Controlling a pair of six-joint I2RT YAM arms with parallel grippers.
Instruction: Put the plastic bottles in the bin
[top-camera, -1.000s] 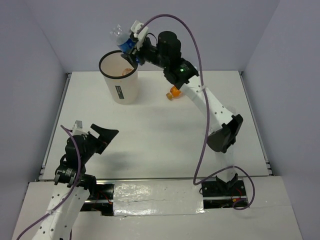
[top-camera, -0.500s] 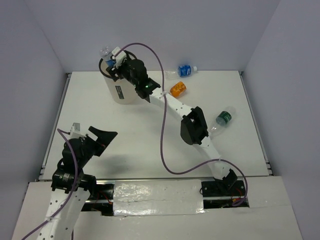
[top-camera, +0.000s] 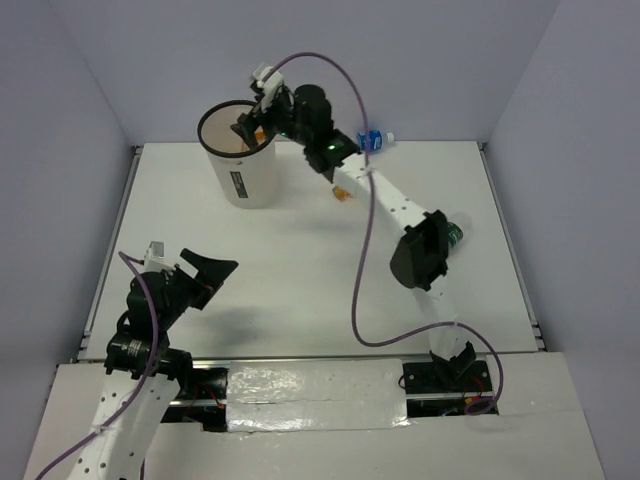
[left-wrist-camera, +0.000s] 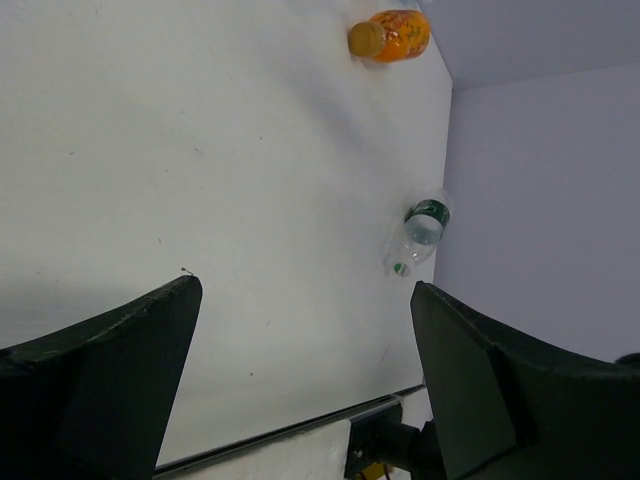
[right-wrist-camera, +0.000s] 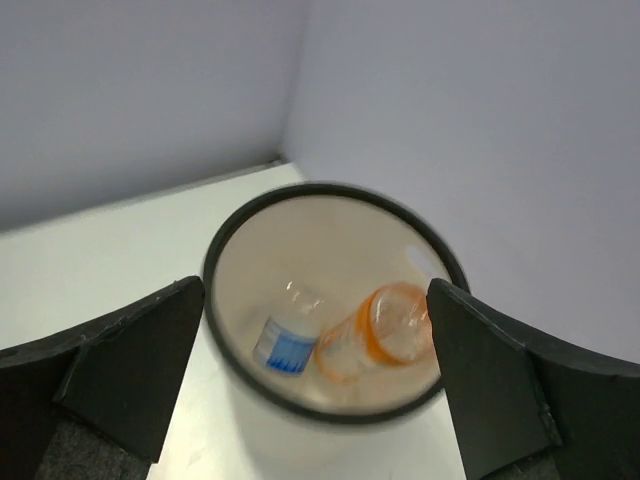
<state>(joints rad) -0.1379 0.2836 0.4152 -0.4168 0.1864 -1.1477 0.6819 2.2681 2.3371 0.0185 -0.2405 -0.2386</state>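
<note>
Blue-label bottle (right-wrist-camera: 285, 345) just left right gripper (top-camera: 250, 125), whose jaws now gape empty over bin (top-camera: 240, 178), and lies inside beside orange bottle (right-wrist-camera: 375, 330), so two are done and three stay on table (top-camera: 300, 280): second orange (left-wrist-camera: 392, 35), green-cap (left-wrist-camera: 420, 232), second blue-label (top-camera: 372, 139); left gripper (top-camera: 190, 262) open, idle.

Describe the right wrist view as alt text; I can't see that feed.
Looking down into the white bin with its black rim: a blue-labelled clear bottle and an orange bottle lie inside. The open right gripper frames the lower corners.
</note>
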